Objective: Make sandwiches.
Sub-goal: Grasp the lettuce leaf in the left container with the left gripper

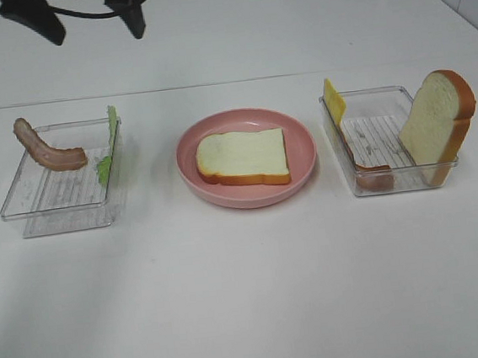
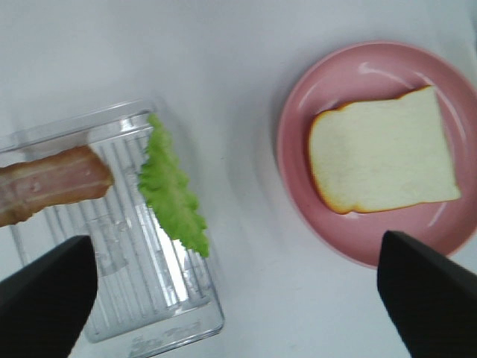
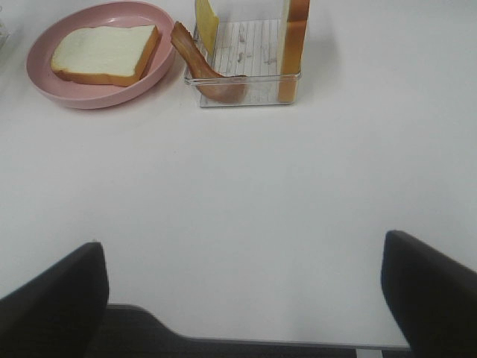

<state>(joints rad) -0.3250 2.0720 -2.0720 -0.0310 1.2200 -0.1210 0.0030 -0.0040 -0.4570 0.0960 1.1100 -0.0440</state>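
On pink plate (image 1: 302, 135), mid-table (image 1: 250, 296): bread slice (image 1: 243, 157) laid flat.

Right of plate in high view: clear tray (image 1: 383, 184). Second bread slice (image 1: 438, 122) propped upright at side far from plate. Cheese square (image 1: 334, 99) leaned on wall nearest plate, bacon strip (image 1: 367, 169) draped just beside it.

Left of plate: other tray (image 1: 21, 204). Lettuce leaf (image 1: 109, 149) leaned on wall nearest plate, second bacon strip (image 1: 46, 149) hung over far edge.

Left gripper (image 2: 237, 298) held spread wide above lettuce and plate, nothing pinched.

Right gripper (image 3: 238, 298) spread wide over bare table, well apart from plate, nothing gripped.
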